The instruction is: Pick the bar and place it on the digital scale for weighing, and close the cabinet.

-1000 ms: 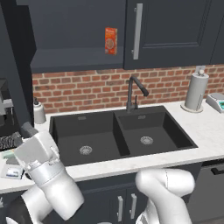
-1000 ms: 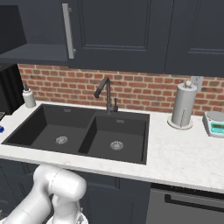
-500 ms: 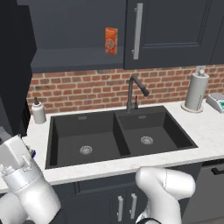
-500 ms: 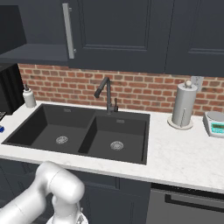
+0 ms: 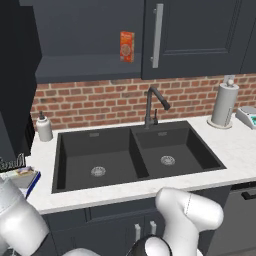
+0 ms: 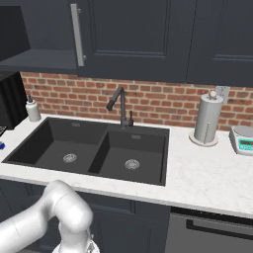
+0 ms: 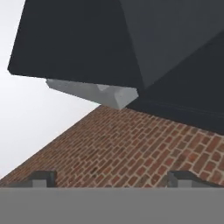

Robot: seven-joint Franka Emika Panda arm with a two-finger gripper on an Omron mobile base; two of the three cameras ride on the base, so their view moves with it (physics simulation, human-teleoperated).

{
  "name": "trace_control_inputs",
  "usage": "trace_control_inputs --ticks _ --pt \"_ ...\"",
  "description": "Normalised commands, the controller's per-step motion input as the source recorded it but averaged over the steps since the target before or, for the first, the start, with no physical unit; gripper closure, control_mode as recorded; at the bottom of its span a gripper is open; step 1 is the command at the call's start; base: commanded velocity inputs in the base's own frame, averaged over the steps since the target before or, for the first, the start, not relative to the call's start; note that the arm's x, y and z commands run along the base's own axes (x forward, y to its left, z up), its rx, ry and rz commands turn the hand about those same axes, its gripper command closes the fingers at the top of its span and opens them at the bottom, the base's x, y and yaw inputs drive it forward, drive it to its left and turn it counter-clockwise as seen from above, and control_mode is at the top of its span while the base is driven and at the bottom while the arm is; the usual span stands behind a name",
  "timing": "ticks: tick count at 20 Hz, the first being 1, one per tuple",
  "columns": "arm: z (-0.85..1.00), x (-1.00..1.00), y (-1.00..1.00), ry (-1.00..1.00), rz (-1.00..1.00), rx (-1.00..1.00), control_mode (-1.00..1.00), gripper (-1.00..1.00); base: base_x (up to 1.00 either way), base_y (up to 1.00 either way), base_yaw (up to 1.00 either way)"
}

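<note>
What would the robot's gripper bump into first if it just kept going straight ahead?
Probably the red brick wall: the open gripper points right at it, under the dark cabinet. How far off it is, the hand view can't tell.

Cabinet (image 5: 200, 35): dark charcoal-navy panelled doors, silver bar handle (image 5: 157, 35). Box (image 5: 127, 46) on the open shelf: orange with a pale patch. Backsplash (image 5: 100, 100): red-brown brick with light mortar lines. Sink (image 5: 132, 155): matt black double basin with silver drains; tap (image 5: 152, 105) dark. Counter (image 6: 212, 173): white, faintly veined. Soap bottle (image 5: 44, 127): pale grey, dark pump. Paper roll (image 6: 206, 121): white-grey. Scale (image 6: 243, 141): grey plate, white body, teal display. Lower cabinets (image 6: 133, 222): dark navy.
</note>
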Motion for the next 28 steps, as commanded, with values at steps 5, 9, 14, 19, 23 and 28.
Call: trace_control_inputs --ticks 5,9,14,19,23,28 --pt "0.01 0.24 0.29 -0.05 -0.19 0.11 -1.0 -1.0 0.0 0.0 0.0" --pt "0.0 0.36 0.04 -0.01 -0.2 0.21 -1.0 -1.0 0.0 0.0 0.0" --pt "0.06 0.06 -0.2 -0.04 -0.23 0.34 -1.0 -1.0 0.0 0.0 0.0" --pt "0.33 0.0 -0.55 -0.06 -0.23 0.45 -1.0 -1.0 0.0 0.0 0.0" --pt "0.49 0.0 -0.79 -0.04 -0.21 0.48 -1.0 -1.0 0.0 0.0 0.0" --pt "0.46 0.04 -0.95 0.0 -0.22 0.47 -1.0 -1.0 0.0 0.0 0.0"
